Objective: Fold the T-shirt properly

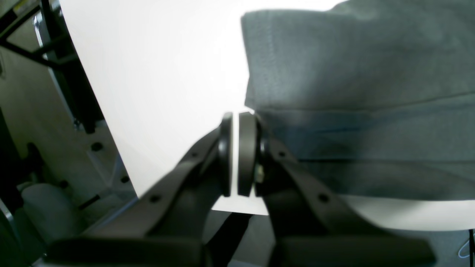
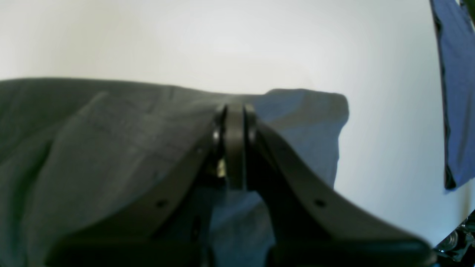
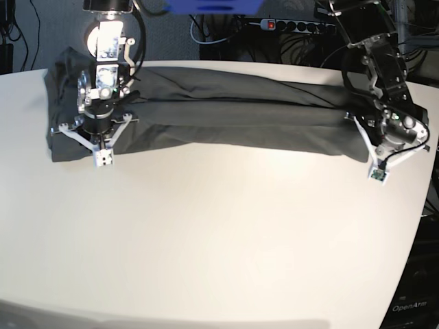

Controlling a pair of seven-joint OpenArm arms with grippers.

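The dark charcoal T-shirt [image 3: 240, 116] lies folded lengthwise as a long band across the far part of the white table [image 3: 219, 226]. My right gripper [image 3: 101, 130] stands over its left end. In the right wrist view the gripper [image 2: 234, 107] has its pads pressed together above the shirt [image 2: 111, 148], near its far edge, and no cloth shows between them. My left gripper [image 3: 370, 140] is at the shirt's right end. In the left wrist view that gripper [image 1: 235, 115] has pads nearly touching, with only bare table in the thin gap, just beside the shirt's [image 1: 352, 74] corner.
A blue cloth [image 2: 454, 92] hangs beyond the table's far edge and shows at the top of the base view [image 3: 212, 7]. A power strip [image 3: 295, 25] and cables lie behind the table. The table's right edge [image 3: 420, 205] runs close to the left arm.
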